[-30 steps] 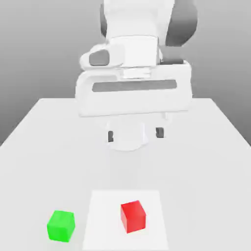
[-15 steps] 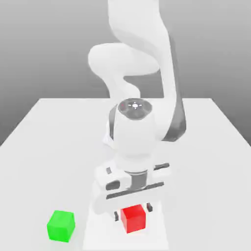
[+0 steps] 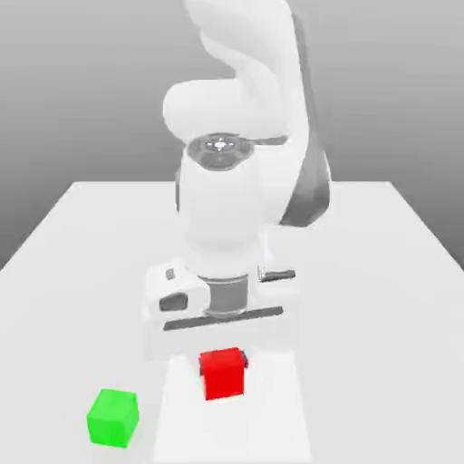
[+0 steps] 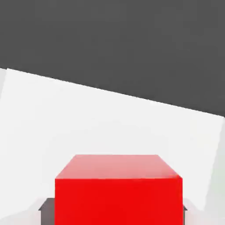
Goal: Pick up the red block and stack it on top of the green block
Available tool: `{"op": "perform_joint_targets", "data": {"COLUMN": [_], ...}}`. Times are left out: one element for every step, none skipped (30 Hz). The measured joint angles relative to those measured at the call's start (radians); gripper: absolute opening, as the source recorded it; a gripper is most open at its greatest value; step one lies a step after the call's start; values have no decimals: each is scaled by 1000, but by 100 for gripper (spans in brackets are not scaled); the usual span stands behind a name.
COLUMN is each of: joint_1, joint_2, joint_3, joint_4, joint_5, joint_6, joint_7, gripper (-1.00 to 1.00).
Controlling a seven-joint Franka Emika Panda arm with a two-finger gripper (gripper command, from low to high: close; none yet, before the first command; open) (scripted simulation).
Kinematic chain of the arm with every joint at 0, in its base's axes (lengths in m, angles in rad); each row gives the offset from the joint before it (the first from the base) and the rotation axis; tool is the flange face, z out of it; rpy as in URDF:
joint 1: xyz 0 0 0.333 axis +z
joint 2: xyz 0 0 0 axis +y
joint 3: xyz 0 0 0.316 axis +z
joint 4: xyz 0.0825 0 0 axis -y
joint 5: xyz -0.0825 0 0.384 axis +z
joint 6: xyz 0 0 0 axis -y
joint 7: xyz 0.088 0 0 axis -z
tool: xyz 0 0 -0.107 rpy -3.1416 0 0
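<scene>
Arm (image 3: 220, 204): glossy white, rounded segments; dark grey side panel (image 3: 308, 186); grey round cap (image 3: 219, 151) with small light marks. Hand casing (image 3: 222, 322): white, wide, long dark slot (image 3: 224, 319), grey collar (image 3: 227, 295).

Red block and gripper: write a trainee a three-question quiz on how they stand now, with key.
1. True or false: the red block is between the gripper's fingers.
2. Fill in: in the exterior view, the green block lies toward the view's ____ from the red block.
3. Which step is not yet done? A) gripping the red block B) stacking it on the green block

Key: 1. True; 2. left; 3. B
</scene>
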Motion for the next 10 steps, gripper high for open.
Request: {"op": "perform_joint_targets", "data": {"joint_1": [-36, -57, -67, -73, -81, -90, -97, -97, -97, -97], "joint_2": [-1, 13, 38, 69, 102, 137, 164, 164, 164, 164], "joint_3": [-28, -45, -49, -47, -39, -29, -21, -21, -21, -21], "joint_4": [21, 40, 50, 56, 60, 63, 65, 65, 65, 65], "joint_5": [5, 16, 30, 47, 65, 83, 96, 96, 96, 96], "joint_6": [-23, -27, -13, 11, 39, 70, 94, 94, 94, 94], "joint_7": [30, 49, 52, 46, 36, 25, 16, 16, 16, 16], "gripper": [-100, -100, -100, -100, -100, -100, 100, 100, 100, 100]}}
